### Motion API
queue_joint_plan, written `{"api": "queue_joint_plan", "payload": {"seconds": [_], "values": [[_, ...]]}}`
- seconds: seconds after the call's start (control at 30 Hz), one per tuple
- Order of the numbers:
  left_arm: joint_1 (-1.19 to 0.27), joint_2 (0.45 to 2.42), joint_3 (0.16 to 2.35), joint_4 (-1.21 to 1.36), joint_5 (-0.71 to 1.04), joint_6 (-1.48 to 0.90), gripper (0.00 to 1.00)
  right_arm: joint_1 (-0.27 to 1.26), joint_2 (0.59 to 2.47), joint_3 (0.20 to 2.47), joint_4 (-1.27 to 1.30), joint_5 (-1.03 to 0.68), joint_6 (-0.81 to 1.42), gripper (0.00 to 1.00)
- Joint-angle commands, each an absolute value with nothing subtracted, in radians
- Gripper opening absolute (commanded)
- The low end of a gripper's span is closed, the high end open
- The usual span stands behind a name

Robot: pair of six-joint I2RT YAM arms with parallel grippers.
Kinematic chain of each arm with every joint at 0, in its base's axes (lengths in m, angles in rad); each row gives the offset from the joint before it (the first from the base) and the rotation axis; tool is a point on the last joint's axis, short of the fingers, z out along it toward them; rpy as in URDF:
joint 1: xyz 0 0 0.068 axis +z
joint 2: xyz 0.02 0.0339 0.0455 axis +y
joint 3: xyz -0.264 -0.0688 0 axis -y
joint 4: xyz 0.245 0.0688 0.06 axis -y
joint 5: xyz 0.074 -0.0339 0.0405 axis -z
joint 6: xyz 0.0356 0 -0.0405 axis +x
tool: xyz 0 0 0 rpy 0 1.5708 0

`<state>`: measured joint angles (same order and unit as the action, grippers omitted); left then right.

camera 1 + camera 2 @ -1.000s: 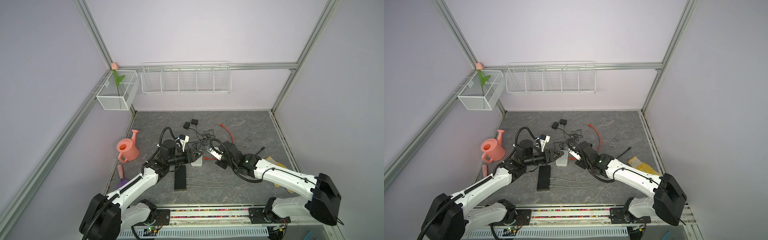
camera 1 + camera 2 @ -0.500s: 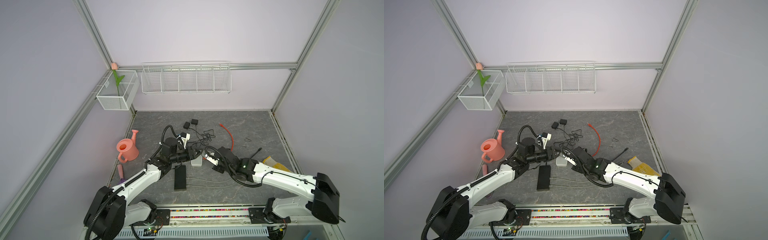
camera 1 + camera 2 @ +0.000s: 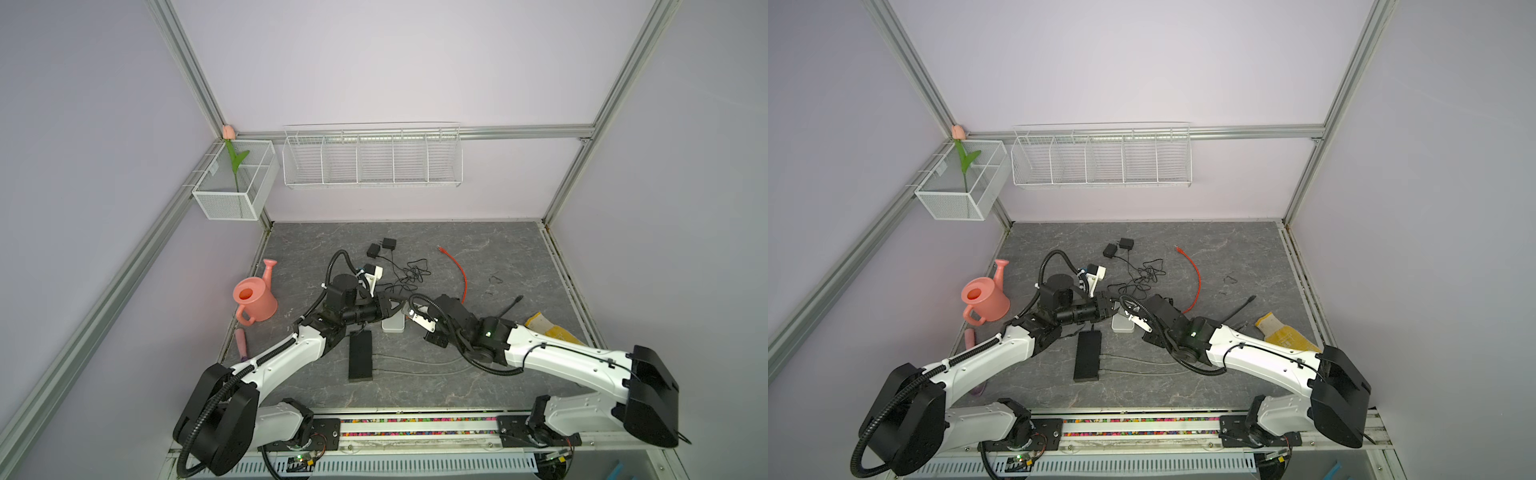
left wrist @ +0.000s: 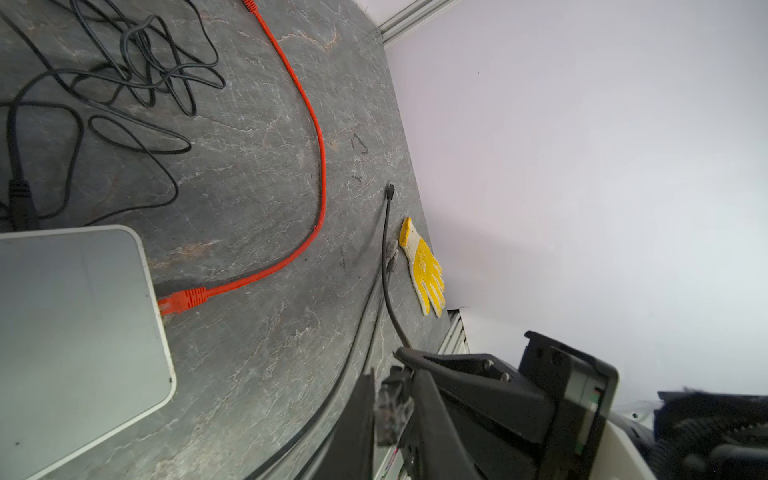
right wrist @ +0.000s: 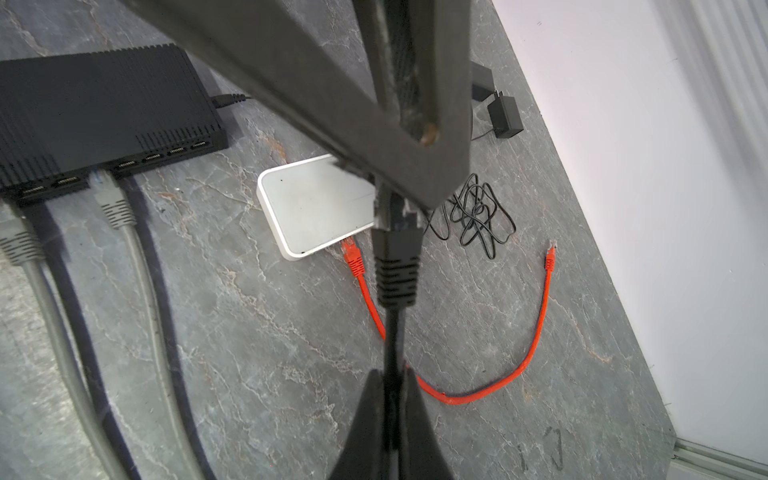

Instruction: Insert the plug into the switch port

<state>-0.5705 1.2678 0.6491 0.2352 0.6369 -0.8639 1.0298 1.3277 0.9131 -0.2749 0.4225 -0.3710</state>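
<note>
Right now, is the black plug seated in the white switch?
No: the black plug sits in the left pincer, apart from the white switch.

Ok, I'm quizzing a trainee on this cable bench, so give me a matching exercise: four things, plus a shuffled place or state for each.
Things:
1 orange cable
2 grey cables
3 black cable
4 yellow glove

Places or states:
A lying flat by the side wall
B one end at the white switch's edge
C clamped in the jaws of the left gripper and right gripper
D plugged into the black switch

Pairs: 1-B, 2-D, 3-C, 4-A
</note>
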Motion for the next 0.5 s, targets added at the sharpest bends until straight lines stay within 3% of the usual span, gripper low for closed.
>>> {"api": "queue_joint_plan", "payload": {"seconds": [0.0, 0.2, 0.33, 0.47], "values": [[-0.576, 1.288, 0.666, 0.259, 0.652, -0.862, 0.07, 1.038, 1.335, 0.92, -0.258, 0.411, -0.378, 0.07], [-0.577, 1.299, 0.656, 0.255, 0.653, -0.852, 0.0, 1.038, 1.332, 0.922, -0.273, 0.384, -0.379, 0.1], [-0.577, 1.293, 0.644, 0.247, 0.645, -0.845, 0.0, 1.013, 1.295, 0.905, -0.286, 0.284, -0.394, 0.47], [-0.577, 1.292, 0.643, 0.246, 0.647, -0.844, 0.0, 0.945, 1.256, 0.889, -0.277, 0.16, -0.388, 0.47]]}}
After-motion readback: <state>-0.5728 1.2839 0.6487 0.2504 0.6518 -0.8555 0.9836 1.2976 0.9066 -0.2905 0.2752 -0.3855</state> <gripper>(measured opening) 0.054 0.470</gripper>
